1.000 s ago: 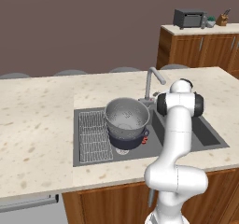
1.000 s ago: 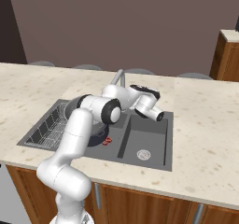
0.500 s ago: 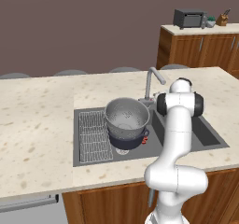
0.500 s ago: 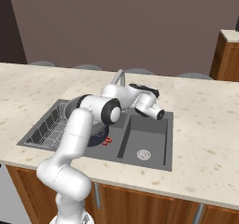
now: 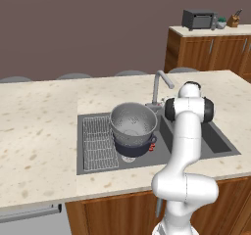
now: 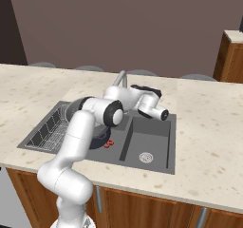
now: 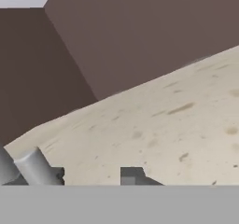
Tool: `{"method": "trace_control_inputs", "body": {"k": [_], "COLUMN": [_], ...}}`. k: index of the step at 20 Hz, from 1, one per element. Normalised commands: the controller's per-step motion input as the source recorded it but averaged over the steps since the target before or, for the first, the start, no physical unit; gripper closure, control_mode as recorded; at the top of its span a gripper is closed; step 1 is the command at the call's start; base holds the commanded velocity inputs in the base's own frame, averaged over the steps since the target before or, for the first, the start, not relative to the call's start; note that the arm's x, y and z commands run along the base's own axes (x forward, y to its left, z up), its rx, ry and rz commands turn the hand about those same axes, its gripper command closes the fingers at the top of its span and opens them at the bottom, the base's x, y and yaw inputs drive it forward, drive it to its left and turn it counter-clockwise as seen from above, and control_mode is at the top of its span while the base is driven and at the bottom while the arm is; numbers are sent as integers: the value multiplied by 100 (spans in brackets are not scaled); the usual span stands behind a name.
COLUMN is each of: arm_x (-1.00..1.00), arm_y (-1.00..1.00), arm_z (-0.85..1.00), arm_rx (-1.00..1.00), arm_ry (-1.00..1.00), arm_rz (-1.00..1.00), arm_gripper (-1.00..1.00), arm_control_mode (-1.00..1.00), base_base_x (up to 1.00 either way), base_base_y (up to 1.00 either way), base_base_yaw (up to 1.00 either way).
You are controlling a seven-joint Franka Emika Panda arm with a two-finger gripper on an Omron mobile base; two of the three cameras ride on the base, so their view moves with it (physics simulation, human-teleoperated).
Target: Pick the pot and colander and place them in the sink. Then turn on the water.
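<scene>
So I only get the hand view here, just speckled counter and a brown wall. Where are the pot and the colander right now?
Observer: The colander sits nested in the pot, in the left basin of the sink, beside the wire rack.
Operator: Is the water running?
Observer: I see no stream from the faucet in either base view.
Operator: And where is the hand?
Observer: The gripper is above the back of the right basin, close to the faucet.

The colander (image 5: 133, 124) sits in the pot (image 5: 138, 147), inside the sink (image 5: 206, 146) beside the rack (image 5: 99, 143)
</scene>
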Motion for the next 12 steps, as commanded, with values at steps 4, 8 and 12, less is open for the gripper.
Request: {"method": "trace_control_inputs", "body": {"k": [4, 8, 12], "arm_x": [0, 0, 0], "arm_y": [-49, -48, -37], "arm_z": [-19, -15, -18], "arm_rx": [9, 8, 5], "arm_ry": [12, 23, 28], "arm_rz": [-1, -2, -2], "arm_gripper": [100, 100, 100], "arm_control_mode": [-100, -100, -100], "base_base_x": [0, 0, 0], "base_base_y": [0, 0, 0], "base_base_yaw": [0, 0, 0]}}
